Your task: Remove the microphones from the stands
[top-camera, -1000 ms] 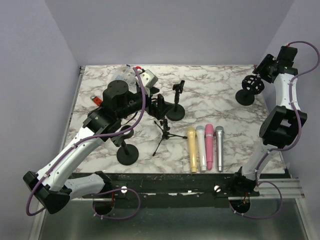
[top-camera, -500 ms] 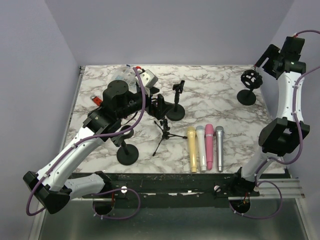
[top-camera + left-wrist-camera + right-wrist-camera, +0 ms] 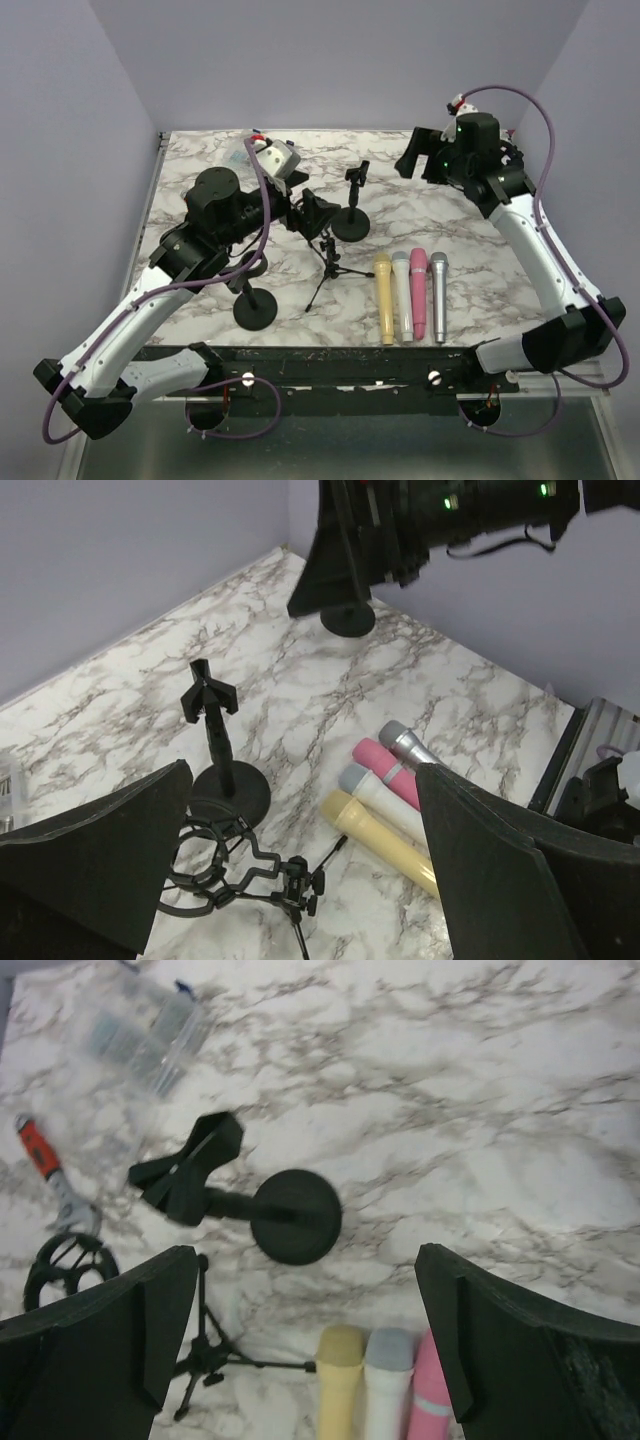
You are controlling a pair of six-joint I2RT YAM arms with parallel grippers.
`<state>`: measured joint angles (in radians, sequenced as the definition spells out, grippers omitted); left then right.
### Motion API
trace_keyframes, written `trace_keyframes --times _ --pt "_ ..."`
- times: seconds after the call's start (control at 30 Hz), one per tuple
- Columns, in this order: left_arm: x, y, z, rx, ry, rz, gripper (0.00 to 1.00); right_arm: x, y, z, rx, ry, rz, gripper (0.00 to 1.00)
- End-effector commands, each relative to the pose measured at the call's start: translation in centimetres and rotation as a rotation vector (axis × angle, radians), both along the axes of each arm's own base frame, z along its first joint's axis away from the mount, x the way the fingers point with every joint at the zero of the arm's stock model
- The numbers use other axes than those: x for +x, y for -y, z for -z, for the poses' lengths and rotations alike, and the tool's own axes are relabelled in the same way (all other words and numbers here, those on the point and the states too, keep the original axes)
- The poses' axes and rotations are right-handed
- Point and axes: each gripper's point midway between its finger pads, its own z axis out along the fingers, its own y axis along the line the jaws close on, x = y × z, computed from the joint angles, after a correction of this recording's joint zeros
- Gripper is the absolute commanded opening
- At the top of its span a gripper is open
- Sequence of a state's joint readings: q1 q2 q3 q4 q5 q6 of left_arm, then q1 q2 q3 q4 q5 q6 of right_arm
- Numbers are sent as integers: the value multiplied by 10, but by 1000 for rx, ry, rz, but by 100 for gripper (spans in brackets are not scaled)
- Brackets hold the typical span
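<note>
Left gripper [image 3: 313, 213]: jaws wide, empty, above tripod stand [image 3: 328, 262].
Right gripper [image 3: 305, 1260]: jaws wide, empty, raised to the right of clip stand [image 3: 262, 1210], which is blurred.
Microphones [image 3: 418, 292]: four, flat in a row, near edge, none in a stand.
Round-base stand [image 3: 255, 305], near left: top hidden under left arm.

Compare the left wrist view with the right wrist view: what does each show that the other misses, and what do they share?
Only the left wrist view shows the silver microphone and the right arm. Only the right wrist view shows the red-handled wrench. Both show the clear plastic box, the clip stand, the tripod stand, the yellow microphone, the white microphone and the pink microphone.
</note>
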<state>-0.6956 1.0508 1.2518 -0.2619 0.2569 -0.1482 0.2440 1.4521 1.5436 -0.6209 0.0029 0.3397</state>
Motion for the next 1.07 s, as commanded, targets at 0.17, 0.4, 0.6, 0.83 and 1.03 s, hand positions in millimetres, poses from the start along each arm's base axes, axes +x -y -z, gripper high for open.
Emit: trace_keyframes --times 0.17,0.4,0.6,0.83,1.03 --pt "-34 -57 -43 -187 83 -149 99 -100 -17 -48 185 268 -99 100" --pt "-62 -128 -61 -285 217 -338 99 -149 35 -73 152 417 66 100" --pt "-93 -176 -73 -348 301 -433 99 -189 69 -101 123 537 153 100" --pt "-123 -217 -87 -439 368 -495 99 -222 99 -137 151 628 263 100" --pt "-128 -225 -90 -433 377 -515 99 -241 85 -165 192 701 150 100"
